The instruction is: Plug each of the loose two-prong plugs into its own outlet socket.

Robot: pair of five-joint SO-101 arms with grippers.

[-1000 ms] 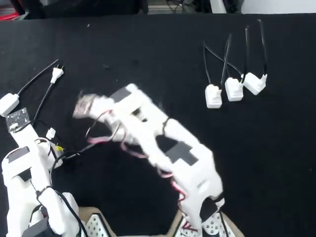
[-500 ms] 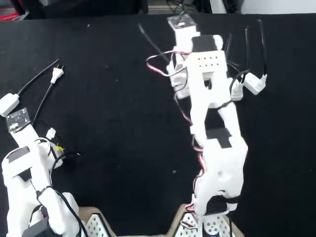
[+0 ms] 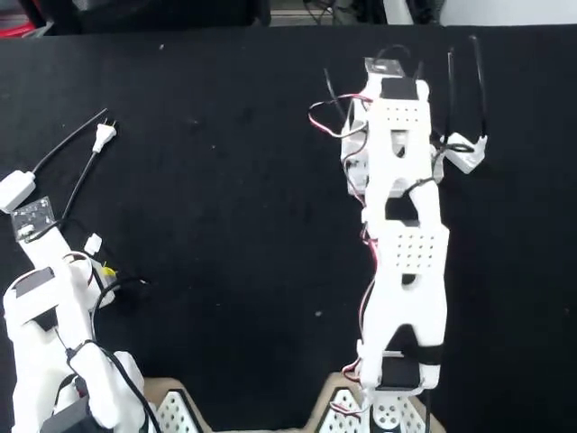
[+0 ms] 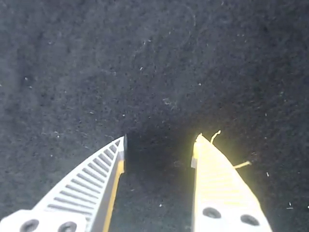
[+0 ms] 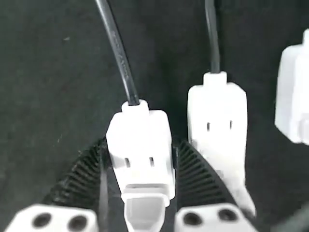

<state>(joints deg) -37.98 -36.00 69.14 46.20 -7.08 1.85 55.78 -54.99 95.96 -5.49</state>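
Right jaws first: my right gripper (image 5: 140,145) is closed round a white outlet socket (image 5: 140,128), with the black ribbed pads (image 5: 89,174) pressed against both its flanks. The socket is a smooth moulded plastic block. It has two short slots in its upper face, a stepped, squared end toward my camera, and a round black cord (image 5: 116,48) leaving the far end. I cannot tell whether it rests on the cloth. Just beside it lies a second socket (image 5: 217,125) of the same shape with its own cord, and a third socket (image 5: 292,96) shows at the frame edge beyond that.

My left gripper (image 4: 161,140) stands moderately open with nothing between its fingers. One is white and ribbed; the other is faintly ribbed too (image 4: 222,188), yellowish, with frayed threads at its edge. It hangs over bare cloth.

From the high camera, my right arm (image 3: 401,244) stretches straight up the table. It is white printed plastic with perforated panels and loops of red and white wire. The third socket (image 3: 466,152) sits just beside its far end. My left arm (image 3: 41,307) is folded at the near left corner. The loose two-prong plug (image 3: 104,135) lies far from the sockets on the left side, its thin black cord trailing toward that arm. A white block (image 3: 15,189) on another cord lies near it.

The table (image 3: 225,225) is covered in matte black cloth flecked with lint. Past its far edge I see a narrow strip of room with a pale wall (image 3: 505,11).
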